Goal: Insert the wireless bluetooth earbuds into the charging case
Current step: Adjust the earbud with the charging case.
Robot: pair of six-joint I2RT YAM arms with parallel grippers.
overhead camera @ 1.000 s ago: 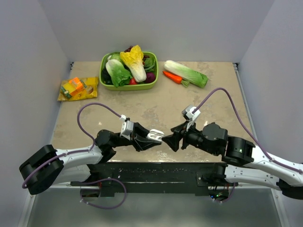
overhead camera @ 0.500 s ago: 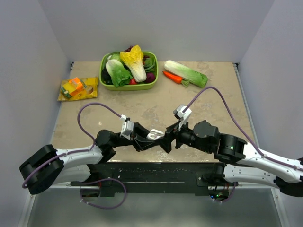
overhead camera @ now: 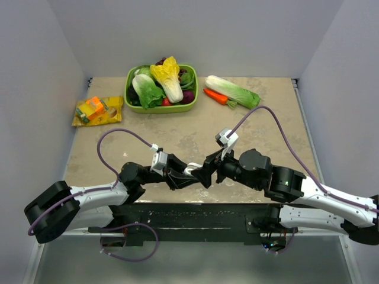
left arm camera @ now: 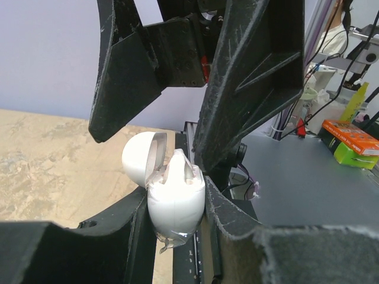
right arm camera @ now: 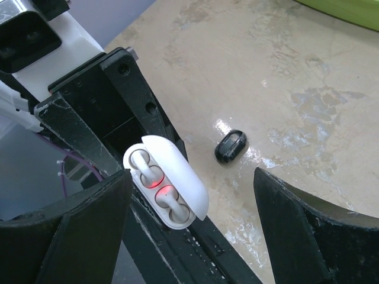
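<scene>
Grip: left jaws clamped tight around white charging case (left arm camera: pixel 176 198), lid flipped back. Right jaws spread wide, holding nothing, poised close at case mouth. Case wells glow red inside; a white earbud sits in each. One black object (right arm camera: pixel 231 146) lies on desk (right arm camera: pixel 308 71) near case, touching neither jaws. Far side of desk: green basket (overhead camera: pixel 160 110) of vegetables, cabbage (overhead camera: pixel 232 92) and carrot (overhead camera: pixel 215 96) beside it, orange packet (overhead camera: pixel 98 110) at left.
</scene>
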